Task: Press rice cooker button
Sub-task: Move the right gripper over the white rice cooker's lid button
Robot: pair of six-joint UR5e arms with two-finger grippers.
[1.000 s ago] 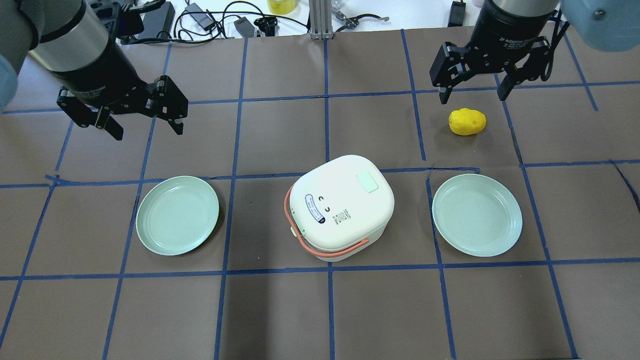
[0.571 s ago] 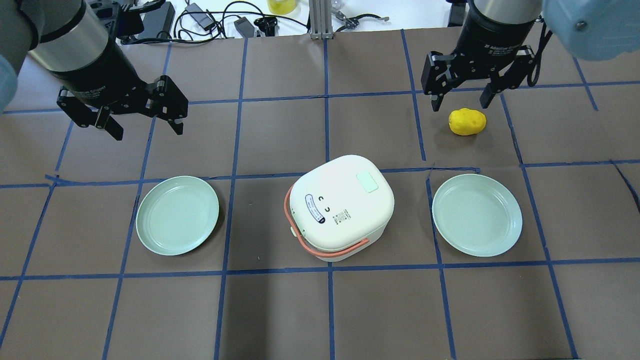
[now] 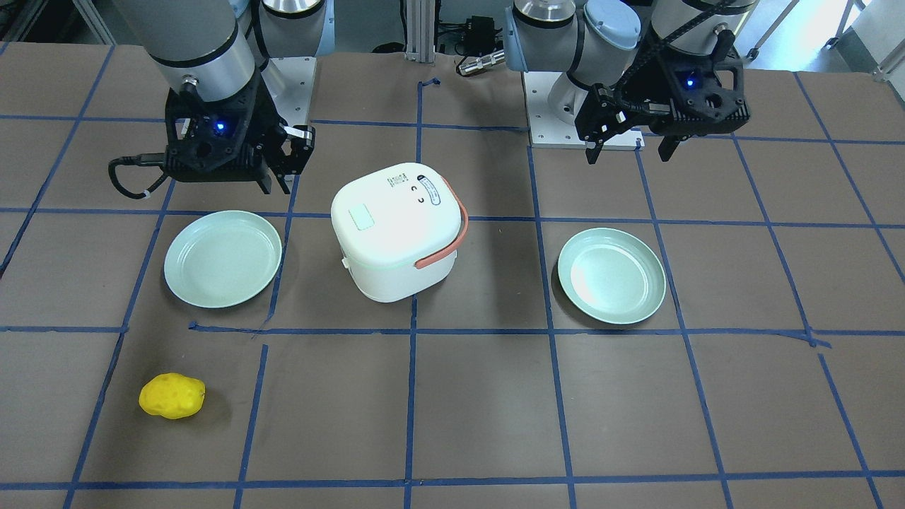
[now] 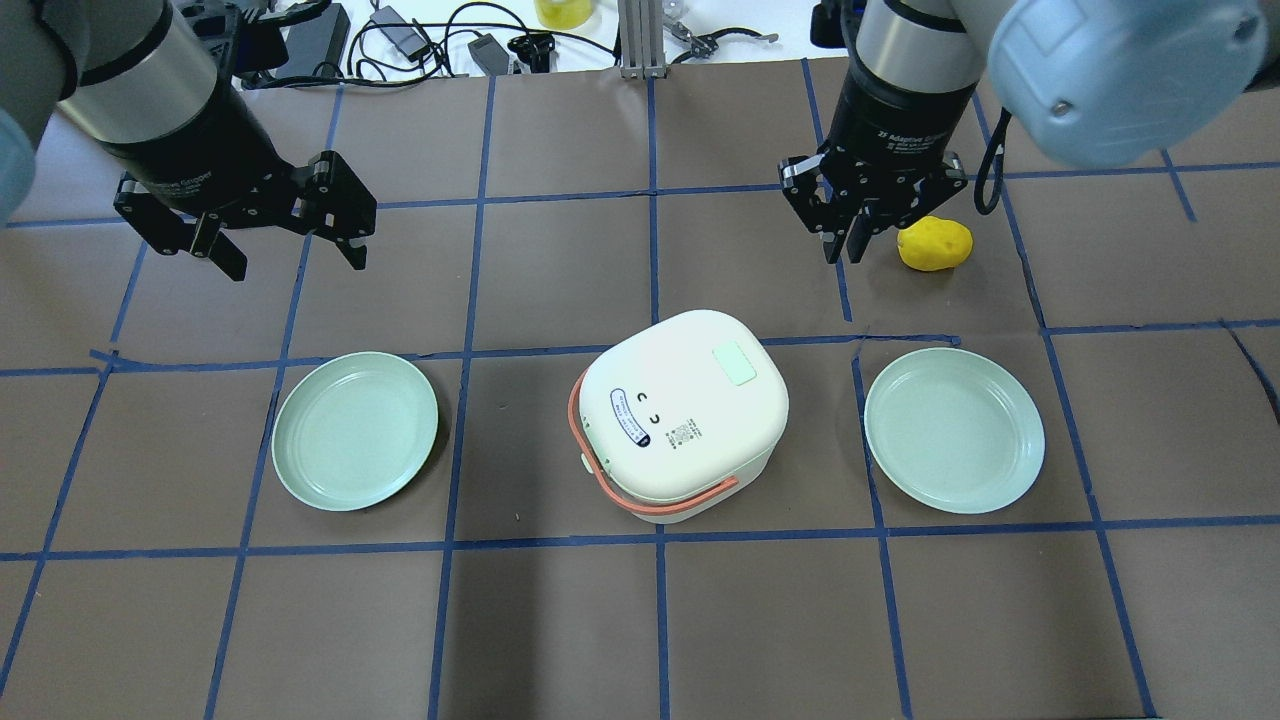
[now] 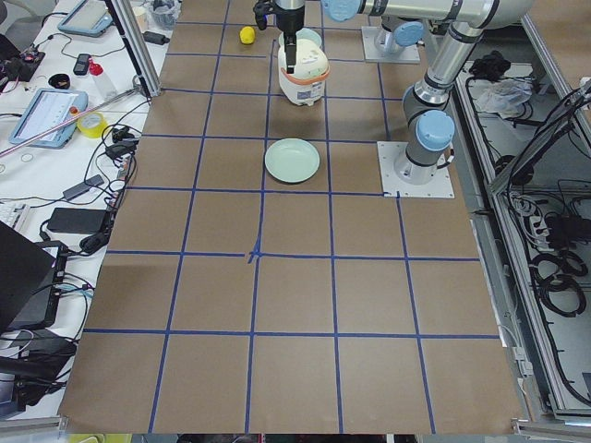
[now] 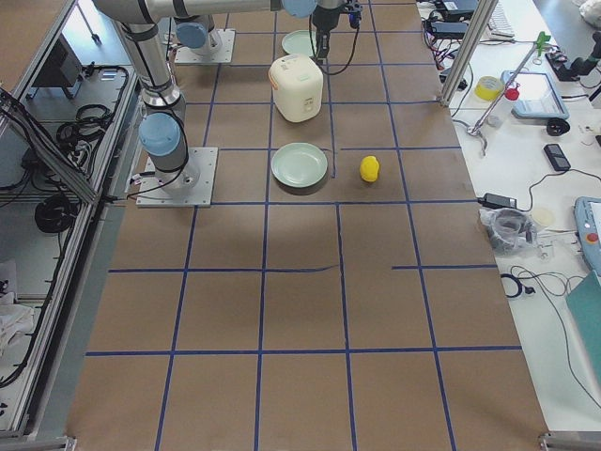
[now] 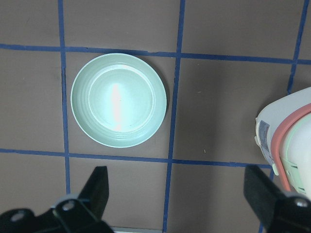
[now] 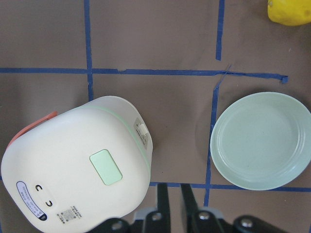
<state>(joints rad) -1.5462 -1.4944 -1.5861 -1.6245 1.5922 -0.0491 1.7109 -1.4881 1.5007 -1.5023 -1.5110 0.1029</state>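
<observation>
The white rice cooker [image 4: 680, 415] with an orange handle stands at the table's middle. A pale green button [image 4: 733, 364] sits on its lid; it also shows in the right wrist view [image 8: 105, 167]. A small white latch [image 8: 142, 130] is on the cooker's side. My right gripper [image 4: 850, 245] is shut and empty, hovering beyond the cooker to its far right. Its fingers [image 8: 163, 204] stand nearly together. My left gripper [image 4: 295, 262] is open and empty at the far left, above a green plate [image 7: 118, 100].
Two pale green plates [image 4: 355, 430] [image 4: 953, 430] flank the cooker. A yellow lumpy object [image 4: 935, 244] lies just right of my right gripper. Cables and adapters [image 4: 410, 40] lie beyond the table's far edge.
My right gripper has moved left, past the yellow object toward the cooker's side, and its fingers have closed. The left arm has not moved.
</observation>
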